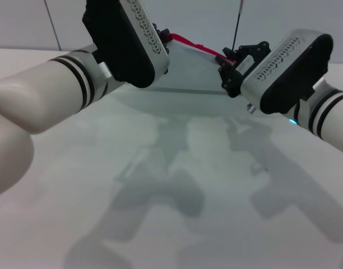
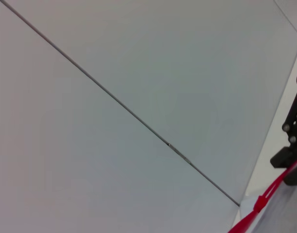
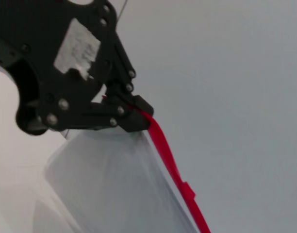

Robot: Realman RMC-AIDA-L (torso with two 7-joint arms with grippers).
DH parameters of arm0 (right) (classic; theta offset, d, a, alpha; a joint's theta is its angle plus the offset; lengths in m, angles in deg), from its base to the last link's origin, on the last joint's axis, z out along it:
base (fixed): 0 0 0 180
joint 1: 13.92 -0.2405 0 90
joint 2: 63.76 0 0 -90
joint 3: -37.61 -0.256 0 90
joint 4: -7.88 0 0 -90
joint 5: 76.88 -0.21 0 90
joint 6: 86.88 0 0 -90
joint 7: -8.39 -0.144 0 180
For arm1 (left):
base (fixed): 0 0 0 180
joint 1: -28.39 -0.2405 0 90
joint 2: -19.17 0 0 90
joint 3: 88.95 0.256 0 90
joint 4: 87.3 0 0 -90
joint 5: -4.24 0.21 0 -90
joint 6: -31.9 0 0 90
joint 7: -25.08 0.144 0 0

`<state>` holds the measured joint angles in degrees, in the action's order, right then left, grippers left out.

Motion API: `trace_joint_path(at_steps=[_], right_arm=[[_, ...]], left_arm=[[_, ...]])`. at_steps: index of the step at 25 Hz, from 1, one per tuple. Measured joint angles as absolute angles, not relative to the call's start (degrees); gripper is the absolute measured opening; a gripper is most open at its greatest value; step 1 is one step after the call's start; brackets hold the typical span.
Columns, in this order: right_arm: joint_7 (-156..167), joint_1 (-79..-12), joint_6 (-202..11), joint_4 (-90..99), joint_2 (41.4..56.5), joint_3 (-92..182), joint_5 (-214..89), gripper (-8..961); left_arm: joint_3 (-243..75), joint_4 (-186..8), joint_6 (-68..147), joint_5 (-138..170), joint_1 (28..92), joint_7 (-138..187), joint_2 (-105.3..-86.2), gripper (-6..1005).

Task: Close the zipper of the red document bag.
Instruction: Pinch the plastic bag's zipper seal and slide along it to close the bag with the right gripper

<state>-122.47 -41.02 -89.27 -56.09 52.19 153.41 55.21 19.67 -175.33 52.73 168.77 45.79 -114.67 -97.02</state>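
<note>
we're holding the bag (image 1: 191, 73) up off the table (image 1: 171, 196) between both arms, zipper (image 1: 197, 46) edge on top, running straight from one gripper to the other. left gripper (image 3: 134, 119) is clamped shut on one end of that strip. right gripper (image 1: 227, 70) is sitting at the other end, but we can't tell if it's gripping. the slider (image 3: 187, 189) looks like it's sitting partway along.

pale white table (image 1: 177, 224) with soft shadows, grey panelled wall (image 1: 37, 22) behind
</note>
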Motion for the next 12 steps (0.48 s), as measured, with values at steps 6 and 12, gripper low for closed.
trace_joint_path(at_steps=[6, 12], right_arm=[[-122.47, -41.63, -89.77, -56.11, 52.17, 154.15, 55.21, 164], [-122.47, -42.25, -89.79, -56.11, 52.17, 154.81, 55.21, 215]], left_arm=[[19.67, -175.19, 52.73, 168.77, 46.13, -114.67, -97.02, 41], [19.91, -174.53, 52.73, 168.77, 46.43, -114.67, -97.08, 42]])
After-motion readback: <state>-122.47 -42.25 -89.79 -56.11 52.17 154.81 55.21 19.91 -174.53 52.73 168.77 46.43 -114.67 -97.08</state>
